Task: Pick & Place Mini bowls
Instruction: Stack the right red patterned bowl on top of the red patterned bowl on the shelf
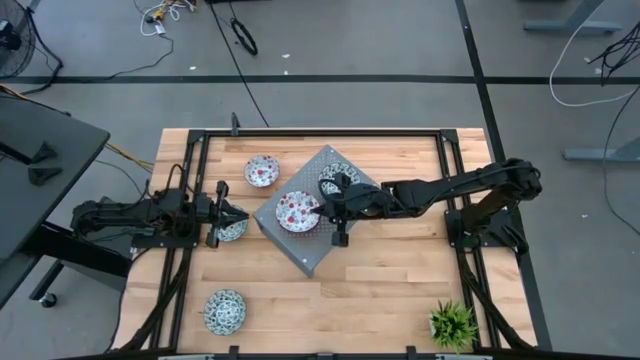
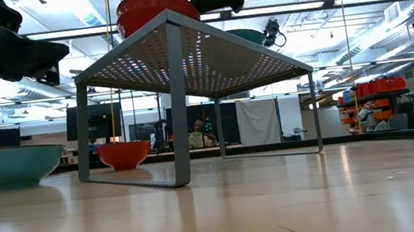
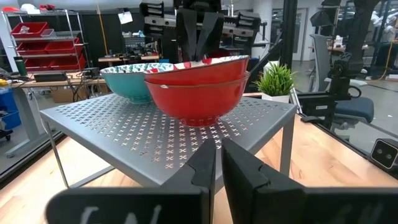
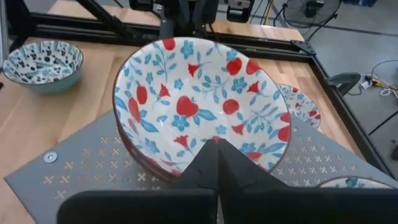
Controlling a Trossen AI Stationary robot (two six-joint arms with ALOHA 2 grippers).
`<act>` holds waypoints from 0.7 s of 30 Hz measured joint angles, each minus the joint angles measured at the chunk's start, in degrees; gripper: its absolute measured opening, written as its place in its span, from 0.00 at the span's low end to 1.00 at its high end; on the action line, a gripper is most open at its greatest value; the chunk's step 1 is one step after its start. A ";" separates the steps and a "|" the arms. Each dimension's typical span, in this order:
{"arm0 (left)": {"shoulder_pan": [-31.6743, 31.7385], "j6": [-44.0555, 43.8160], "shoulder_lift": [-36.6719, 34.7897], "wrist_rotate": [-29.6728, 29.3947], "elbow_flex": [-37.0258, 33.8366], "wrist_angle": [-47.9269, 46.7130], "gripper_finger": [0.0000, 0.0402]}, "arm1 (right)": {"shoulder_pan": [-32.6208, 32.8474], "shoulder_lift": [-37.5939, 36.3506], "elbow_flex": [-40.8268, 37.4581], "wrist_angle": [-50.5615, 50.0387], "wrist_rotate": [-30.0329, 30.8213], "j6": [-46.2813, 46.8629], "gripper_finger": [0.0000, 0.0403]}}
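A red-flowered mini bowl [image 1: 297, 211] sits tilted inside a second red bowl [image 3: 196, 99] on a grey perforated stand [image 1: 310, 250]. A teal bowl [image 1: 332, 185] stands beside them on the stand. My right gripper [image 4: 216, 149] reaches in from the table's right and is shut over the top red bowl. My left gripper [image 1: 240, 216], slightly open and touching nothing, hovers left of the stand above a teal bowl [image 1: 230, 230] on the table. Another red bowl [image 1: 262, 171] and another teal bowl [image 1: 224, 311] also rest on the table. My right gripper has its shut fingertips over the top red bowl's inside, by the side toward the table's right, with no rim between them. The fingers [image 3: 208, 34] come slanting down from above. The bowl sits tilted in the lower red bowl, and the side toward the table's near edge is the higher one.
A small green potted plant [image 1: 452, 325] stands at the table's near right corner. Black frame rails [image 1: 320, 132] run along the far edge and both sides. Bare wood lies between the stand and the near edge.
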 joint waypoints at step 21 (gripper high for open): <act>0.00 0.02 0.02 0.00 -0.02 0.00 0.07 | 6.53 -2.14 0.11 11.30 1.18 3.46 0.00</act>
